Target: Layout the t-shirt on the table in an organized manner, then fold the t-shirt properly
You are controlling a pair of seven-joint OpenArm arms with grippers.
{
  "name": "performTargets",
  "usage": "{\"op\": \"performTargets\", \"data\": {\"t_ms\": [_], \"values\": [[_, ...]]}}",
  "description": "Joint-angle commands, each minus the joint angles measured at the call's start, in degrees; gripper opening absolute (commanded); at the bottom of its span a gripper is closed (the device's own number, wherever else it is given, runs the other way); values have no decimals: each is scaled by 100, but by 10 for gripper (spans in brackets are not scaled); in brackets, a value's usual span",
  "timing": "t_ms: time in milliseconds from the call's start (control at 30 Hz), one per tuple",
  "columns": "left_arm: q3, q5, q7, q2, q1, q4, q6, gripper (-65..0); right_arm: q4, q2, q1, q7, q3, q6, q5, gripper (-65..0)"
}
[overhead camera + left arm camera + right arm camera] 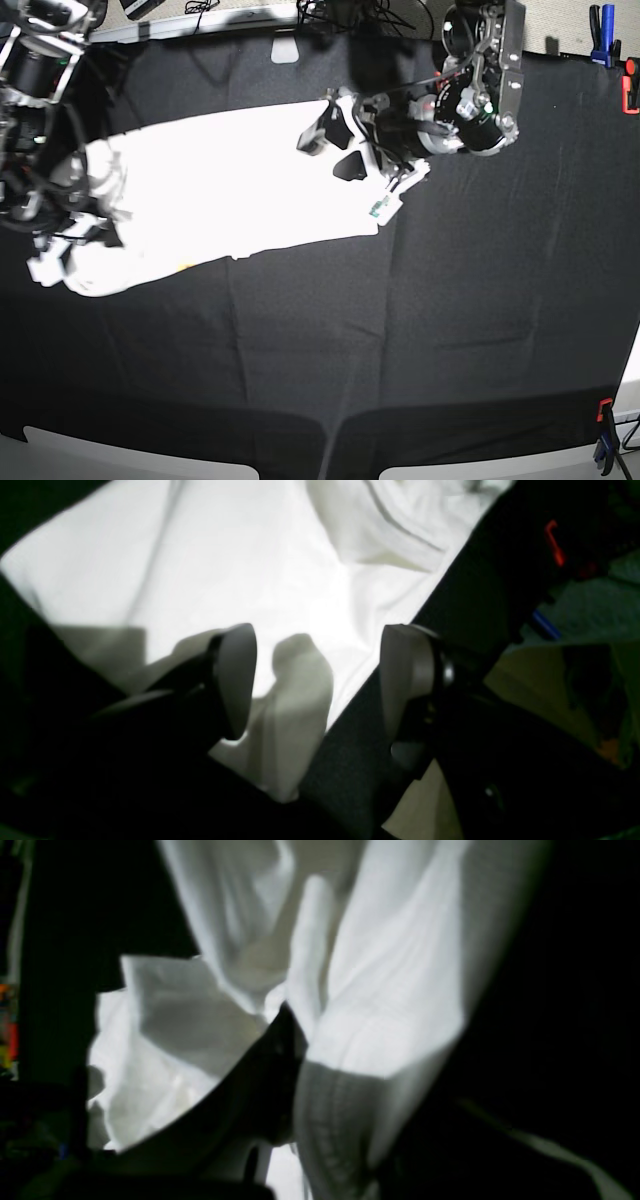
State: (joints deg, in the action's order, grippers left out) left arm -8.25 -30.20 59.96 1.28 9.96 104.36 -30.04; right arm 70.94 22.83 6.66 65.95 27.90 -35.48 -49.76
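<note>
The white t-shirt [230, 190] lies stretched in a long band across the black-covered table [400, 330], from its left edge to the middle. My left gripper [332, 148] hovers open over the shirt's right end. In the left wrist view its grey pads [235, 680] stand wide apart above the cloth's edge [225, 565], with nothing between them. My right gripper [75, 240] is at the shirt's left end. In the right wrist view a bunched fold and hem of the t-shirt [390, 1005] is pinched at that gripper [295, 1040]; one finger is lost in shadow.
A blue clamp [603, 20] and a red clamp [630, 90] sit at the far right edge, and another red clamp [604, 410] at the near right corner. Cables and a white block [285, 50] lie along the back. White panels [100, 455] line the front edge.
</note>
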Motion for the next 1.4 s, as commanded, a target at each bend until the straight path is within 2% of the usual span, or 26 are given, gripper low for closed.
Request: {"op": "performTargets", "data": {"t_ms": [0,67,167,267,333,500,667,800,900,1067,1200,1367], "values": [[-11,-125,-125,-28,-63,101,-39,-289,175,20,90,-72,20,4,-195,-650],[-11,98,-125,-28,-76,107,-37,-293,317,-175,68,-70,20,7,-195,-650],[-4,957,-127,-28,-76,227,-13,-312,691,-382,-22,-70,20,7,-264,-650],[-4,1703,-127,-28,-76,592,313,-330,1191,-553,-190,-72,20,13,-315,-650],[-4,1980,-125,-28,-72,940,474,-330,1508,-693,-315,-72,20,17,-317,-650],[-4,2105,-48,-28,-52,1725,774,-330,2151,-1185,-579,-72,17,81,-321,-650],[-4,2599,57,-26,66,1875,1150,-330,2533,-1639,-619,-72,7,90,-319,-650],[-4,2719,177,-11,149,1875,1163,-330,2555,-1917,-623,-72,-289,83,-275,-650],[-4,2717,175,-13,149,1875,1163,-330,2555,-2109,-623,-72,-765,83,-275,-650],[-4,2719,177,-13,153,1875,1163,-330,2555,-2343,-621,-74,-1757,72,-210,-650],[-4,2719,177,-11,153,1875,1163,-330,2555,-2428,-608,-74,-2393,15,398,-650],[-4,2723,177,72,149,1875,1163,-330,2555,-2426,-605,-76,-2645,20,612,-650]]}}
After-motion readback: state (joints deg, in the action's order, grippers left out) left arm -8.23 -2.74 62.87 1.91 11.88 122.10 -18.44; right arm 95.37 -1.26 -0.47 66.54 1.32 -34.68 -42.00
